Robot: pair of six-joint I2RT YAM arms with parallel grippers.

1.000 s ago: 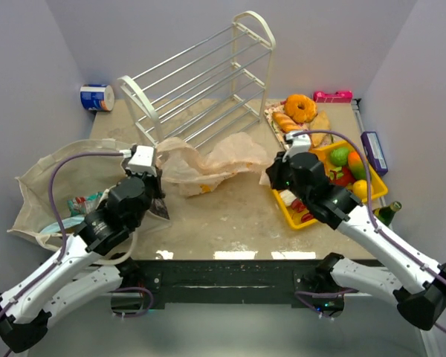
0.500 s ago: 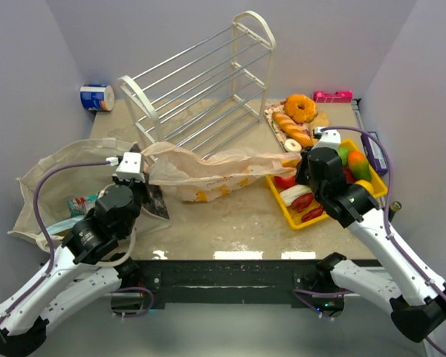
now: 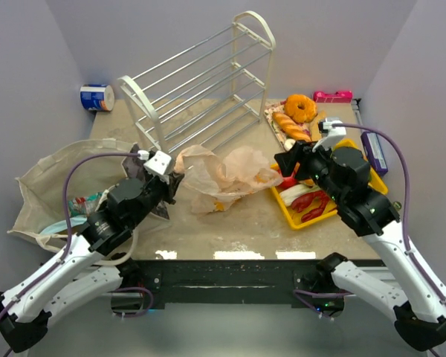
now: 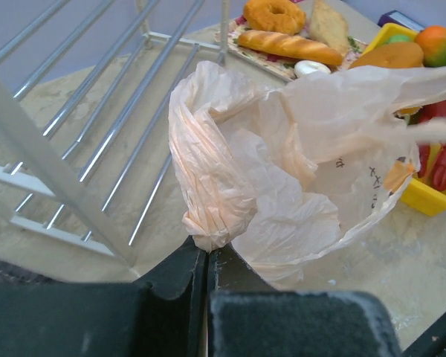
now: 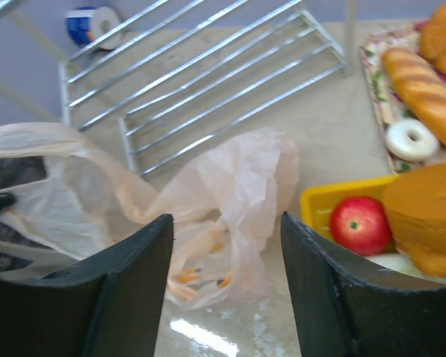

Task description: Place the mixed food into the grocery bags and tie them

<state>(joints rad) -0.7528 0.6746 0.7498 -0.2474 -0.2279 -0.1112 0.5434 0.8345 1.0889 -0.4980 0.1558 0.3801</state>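
1. Seen from above, the left gripper (image 3: 174, 178) is clenched on the bunched left rim of the thin, translucent peach-pink plastic bag (image 3: 227, 175). The bag lies crumpled at mid-table, between the foot of the tipped-over white wire shoe rack (image 3: 201, 82) and the near edge. The right gripper (image 3: 281, 167) hangs just beside the bag's right end, over the left rim of the yellow plastic tray (image 3: 301, 221). The beige cloth tote (image 3: 48, 182) slumps at the table's left edge with crinkly snack packets (image 3: 80, 202) showing in its mouth. The left arm crosses the tote's right side. A bare strip of the stone-patterned table top (image 3: 230, 230) runs between the bag and the near edge.

2. In the left wrist view, the jaws are pressed together on a twisted gather of the bag's film. The bag billows away to the right. The rack's rails run close on the left, and the tray's yellow corner shows at the right edge.

3. In the right wrist view, the two dark fingers (image 5: 126, 297) stand wide apart with nothing between them. The bag rests on the table beyond the gap, with the rack's rails behind it. Just right of the bag, the tray's corner holds a small red toy apple (image 5: 359, 224).
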